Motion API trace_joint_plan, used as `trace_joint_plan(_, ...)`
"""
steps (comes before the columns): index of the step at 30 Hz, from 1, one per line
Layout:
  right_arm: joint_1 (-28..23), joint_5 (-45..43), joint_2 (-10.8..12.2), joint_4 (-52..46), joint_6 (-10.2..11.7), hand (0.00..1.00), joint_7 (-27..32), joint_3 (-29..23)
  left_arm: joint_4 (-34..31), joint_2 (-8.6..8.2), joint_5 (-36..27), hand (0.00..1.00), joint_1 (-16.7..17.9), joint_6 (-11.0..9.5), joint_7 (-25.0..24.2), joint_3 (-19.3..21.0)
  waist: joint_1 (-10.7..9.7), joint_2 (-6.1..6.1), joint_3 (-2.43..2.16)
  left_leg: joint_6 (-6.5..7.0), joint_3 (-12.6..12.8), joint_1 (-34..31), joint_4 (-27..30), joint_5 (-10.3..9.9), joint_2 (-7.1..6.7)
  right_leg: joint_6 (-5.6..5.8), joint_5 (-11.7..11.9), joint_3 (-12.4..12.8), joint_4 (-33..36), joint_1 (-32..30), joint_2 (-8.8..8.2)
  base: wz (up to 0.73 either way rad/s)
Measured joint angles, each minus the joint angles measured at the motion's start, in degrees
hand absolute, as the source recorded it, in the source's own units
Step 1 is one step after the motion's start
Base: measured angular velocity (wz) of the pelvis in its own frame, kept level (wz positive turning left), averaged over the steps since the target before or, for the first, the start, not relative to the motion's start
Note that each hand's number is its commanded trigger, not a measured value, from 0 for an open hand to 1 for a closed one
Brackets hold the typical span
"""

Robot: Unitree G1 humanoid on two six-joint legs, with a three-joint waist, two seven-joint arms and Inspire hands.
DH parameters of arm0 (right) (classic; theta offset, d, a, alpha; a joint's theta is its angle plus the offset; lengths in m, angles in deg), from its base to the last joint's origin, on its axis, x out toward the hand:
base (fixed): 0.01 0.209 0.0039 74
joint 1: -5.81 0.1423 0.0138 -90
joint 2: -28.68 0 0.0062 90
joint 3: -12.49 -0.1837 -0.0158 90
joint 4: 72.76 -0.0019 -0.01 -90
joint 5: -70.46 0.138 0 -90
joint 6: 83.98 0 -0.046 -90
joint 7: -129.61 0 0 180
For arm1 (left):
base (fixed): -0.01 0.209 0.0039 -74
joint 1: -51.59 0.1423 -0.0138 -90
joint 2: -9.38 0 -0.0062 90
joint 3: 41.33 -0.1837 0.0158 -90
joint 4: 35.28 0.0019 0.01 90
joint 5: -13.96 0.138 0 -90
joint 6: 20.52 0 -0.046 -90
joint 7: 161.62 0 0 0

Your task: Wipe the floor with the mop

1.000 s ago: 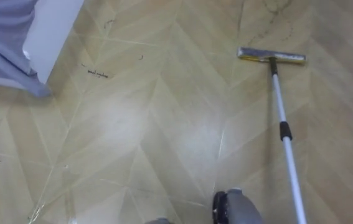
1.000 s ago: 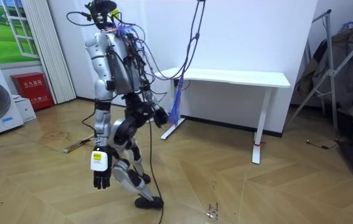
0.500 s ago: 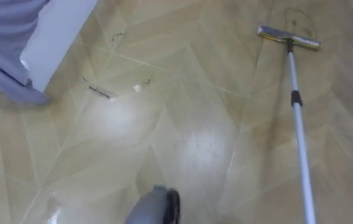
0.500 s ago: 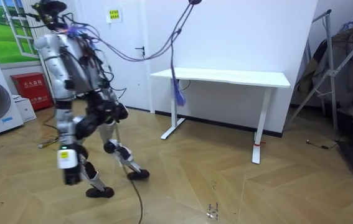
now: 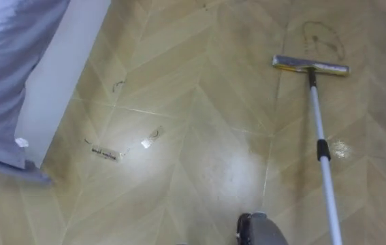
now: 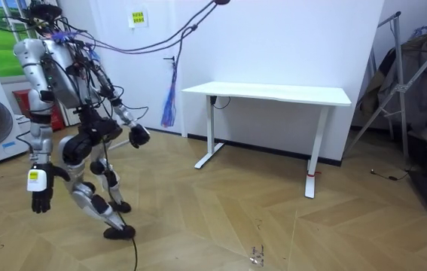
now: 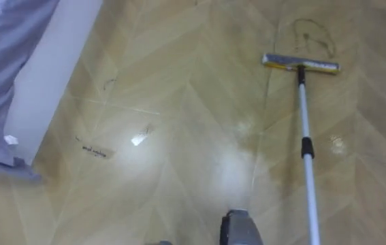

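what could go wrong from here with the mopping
1. In the room view the robot is mid-stride, and in the eye views the mop pole runs close beside its step. A step onto the pole could trip the robot or knock the mop head aside.
2. The mop head sits just short of the dark scribble, and the smaller marks near the white panel lie well off its line, so they may get missed.

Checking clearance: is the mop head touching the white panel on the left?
Apart. The left eye view shows the mop head far right of the white panel, with a wide stretch of floor between them.
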Motion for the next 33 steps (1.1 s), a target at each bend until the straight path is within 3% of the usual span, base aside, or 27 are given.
trace_joint_plan(1,3.42,-0.22,-0.39,0.60,0.03,1.00,0.14,0.70,0.12,0.50,-0.51,0.00,0.02,0.02,0.88,-0.22,0.28,-0.88,0.00,-1.07,-0.11,-3.02,7.85,4.30,0.90,-0.46,-2.64,-0.02,2.80,0.35,0.59,-0.13)
trace_joint_plan(2,6.70,-0.27,-0.97,0.38,0.09,1.00,0.09,1.02,-0.60,1.06,-1.83,0.00,0.09,-0.06,1.58,-1.08,0.42,-2.06,-0.09,-1.58,-0.36,-5.97,14.02,10.02,1.11,-1.24,-4.55,0.09,5.06,0.50,1.08,0.00)
trace_joint_plan(3,8.21,-0.12,-1.27,-0.23,0.22,1.00,0.04,1.10,-1.10,1.26,-2.11,0.00,0.18,-0.11,1.84,-1.18,0.83,-2.84,0.07,-1.73,-0.40,-7.22,16.09,12.14,1.15,-1.49,-5.40,0.34,5.88,0.55,1.27,-0.05)
trace_joint_plan(4,10.73,0.48,-2.23,-1.57,0.81,1.00,-0.27,1.54,-1.91,1.35,-2.19,0.00,0.35,-0.47,2.01,-1.34,1.50,-3.60,0.06,-1.83,-0.62,-10.22,18.64,12.60,1.42,-1.49,-6.21,0.53,6.83,0.69,2.15,-0.24)
trace_joint_plan(6,14.38,2.04,-3.09,-2.09,2.72,1.00,-0.96,2.98,-2.52,1.35,-2.18,0.00,0.55,-0.85,2.00,-2.14,3.34,-3.99,0.24,-1.06,-0.47,-14.03,16.61,11.31,2.21,-2.42,-6.86,0.37,6.87,1.93,3.17,-0.29)
trace_joint_plan(7,15.61,3.03,-3.21,-3.03,3.41,1.00,-1.93,3.23,-2.53,1.38,-2.08,0.00,1.05,-0.77,1.93,-2.15,3.38,-4.51,0.50,-0.81,-0.37,-15.38,11.21,9.73,1.69,-2.26,-7.91,0.38,6.32,3.88,3.17,0.00)
trace_joint_plan(8,15.62,3.26,-3.24,-3.36,3.61,1.00,-2.43,2.97,-2.56,1.38,-2.08,0.00,1.39,-0.85,1.85,-2.17,3.39,-4.64,0.49,-0.81,-0.39,-15.67,7.28,9.37,1.60,-2.09,-8.46,0.37,5.79,4.96,3.15,0.15)
trace_joint_plan(9,15.54,3.79,-3.24,-3.48,3.78,1.00,-3.24,2.89,-3.10,1.38,-2.03,0.00,2.40,-0.98,1.27,-2.17,3.47,-4.83,0.42,-0.98,-0.32,-15.73,-2.08,9.41,1.84,-1.56,-9.33,0.32,4.42,6.90,3.09,0.17)
trace_joint_plan(10,14.82,4.11,-3.36,-3.62,3.88,1.00,-3.85,3.01,-3.74,1.41,-2.01,0.00,2.95,-1.05,0.38,-2.18,3.28,-4.72,0.33,0.53,-0.27,-15.83,-10.07,10.77,2.10,-0.75,-10.15,0.20,3.10,8.56,2.75,0.28)
trace_joint_plan(11,12.71,5.46,-3.50,-3.61,4.03,1.00,-3.95,3.07,-3.69,1.48,-1.97,0.00,3.37,-0.91,-0.60,-2.24,2.80,-4.44,-0.21,2.09,0.81,-15.01,-11.74,11.21,1.66,0.73,-11.00,0.18,1.68,10.14,1.91,0.32)
trace_joint_plan(12,11.36,5.99,-3.65,-3.60,4.17,1.00,-4.02,3.06,-3.65,1.46,-1.96,0.00,3.66,-0.94,-0.97,-2.26,2.73,-4.44,-0.33,3.13,1.51,-14.17,-12.25,10.81,1.45,1.29,-11.26,0.14,0.86,10.95,1.42,0.39)
trace_joint_plan(14,6.02,6.35,-4.04,-3.12,4.54,1.00,-4.27,3.11,-3.49,1.33,-0.85,0.00,3.34,-1.05,-1.83,-2.16,2.70,-3.56,-0.57,6.20,2.89,-11.10,-13.02,8.75,-0.67,2.47,-11.27,0.56,1.00,13.35,-0.87,0.19)
trace_joint_plan(15,4.69,6.30,-4.11,-2.86,4.56,1.00,-4.27,3.13,-3.31,1.28,-0.61,0.00,3.14,-1.29,-1.91,-2.11,2.62,-3.27,-0.68,6.63,3.14,-10.42,-13.02,8.00,-1.34,3.34,-10.81,0.78,2.43,13.47,-1.29,0.12)
trace_joint_plan(16,2.04,6.25,-4.22,-1.92,4.56,1.00,-4.16,3.36,-3.27,1.24,-0.37,0.00,2.85,-1.93,-2.18,-2.11,2.27,-2.52,-0.95,7.50,3.66,-9.07,-12.93,6.51,-2.46,5.60,-9.04,1.25,6.25,12.63,-2.59,0.13)
trace_joint_plan(17,0.86,6.15,-4.21,-1.37,4.53,1.00,-4.13,3.37,-3.31,1.24,-0.44,0.00,2.77,-2.22,-2.31,-2.09,1.99,-2.13,-1.01,7.87,3.75,-8.37,-12.90,5.78,-3.05,6.09,-7.78,1.51,8.55,12.08,-3.18,0.18)
trace_joint_plan(19,-3.35,5.81,-3.76,-1.14,4.44,1.00,-3.56,3.25,-3.07,1.13,-0.44,0.00,2.35,-3.26,-2.69,-2.10,0.03,-0.07,-1.09,8.79,2.84,-5.79,-12.99,3.52,-4.67,6.45,-1.49,3.28,16.54,9.08,-3.51,0.16)
trace_joint_plan(20,-4.14,5.75,-3.53,-1.17,4.45,1.00,-3.36,3.20,-3.10,1.06,-0.38,0.00,2.34,-3.47,-2.69,-2.12,-0.28,0.44,-1.24,8.92,2.42,-5.43,-13.06,3.14,-4.85,6.60,-1.51,3.69,17.52,7.71,-3.22,0.00)
trace_joint_plan(21,-5.10,5.72,-2.87,-1.27,4.48,1.00,-2.68,3.17,-3.08,0.84,-0.34,0.00,2.25,-3.82,-2.69,-2.07,-0.67,0.97,-0.99,9.04,2.12,-4.51,-13.44,2.70,-4.96,6.40,-1.91,4.07,17.46,4.66,-3.04,-0.11)
trace_joint_plan(23,-5.77,5.65,-1.13,-1.27,4.49,1.00,-1.66,3.13,-3.21,0.65,-0.79,0.00,2.19,-4.22,-2.65,-2.15,-1.75,1.09,-0.93,8.95,2.18,-2.97,-14.91,2.39,-5.02,6.27,-2.04,3.82,12.06,0.83,-2.90,-0.08)
trace_joint_plan(24,-5.87,5.53,-0.07,-1.26,4.48,1.00,-1.35,3.10,-3.89,0.34,-0.90,0.00,2.20,-4.08,-2.62,-2.13,-2.08,0.98,-0.88,8.67,2.12,-1.91,-15.96,2.14,-5.01,5.80,-1.71,3.58,5.25,-0.72,-2.83,0.00)
trace_joint_plan(25,-5.92,5.53,0.57,-1.27,4.38,1.00,-1.14,3.03,-4.25,-0.20,-0.99,0.00,2.20,-3.95,-2.51,-2.14,-2.33,0.95,-0.86,8.26,1.86,-1.02,-16.56,1.57,-5.00,4.82,-0.65,2.65,-1.18,-1.43,-2.84,0.00)
trace_joint_plan(26,-5.94,5.48,0.74,-1.26,4.21,1.00,-1.11,2.85,-4.39,-0.55,-1.08,0.00,2.21,-3.79,-2.48,-2.10,-2.56,0.98,-0.84,8.04,1.55,-0.44,-16.56,1.13,-5.02,4.61,0.30,2.00,-3.77,-1.49,-2.70,0.14)
trace_joint_plan(28,-5.83,4.94,1.22,-1.53,3.01,1.00,-0.58,2.36,-4.51,-1.23,-1.81,0.00,2.46,-2.80,-2.35,-2.15,-2.97,0.66,-0.85,6.47,-0.14,2.03,-15.82,-0.91,-4.61,3.49,2.84,1.20,-4.82,0.91,-1.47,0.13)
trace_joint_plan(29,-4.57,4.54,1.24,-1.97,2.12,1.00,-0.21,2.09,-4.45,-1.08,-2.24,0.00,2.45,-2.55,-2.19,-2.18,-2.87,0.48,-0.76,5.52,-0.70,2.98,-15.13,-1.65,-3.90,2.04,2.22,0.34,-4.45,2.29,-1.13,0.00)
trace_joint_plan(30,-3.83,4.44,1.20,-2.02,1.78,1.00,-0.06,2.02,-4.52,-0.93,-2.29,0.00,2.39,-2.47,-1.88,-2.13,-2.90,0.41,-0.74,5.05,-0.76,3.26,-14.48,-1.88,-3.65,1.61,1.55,0.09,-3.93,2.67,-1.11,0.06)
trace_joint_plan(33,1.98,3.98,-0.11,-1.09,0.85,1.00,0.95,2.04,-4.44,-0.37,-4.48,0.00,2.04,-2.53,0.07,-2.31,-1.68,-0.70,-0.21,3.34,-0.08,0.48,-3.80,-1.27,-1.79,0.11,-2.60,-0.43,0.41,3.29,-0.02,-0.03)
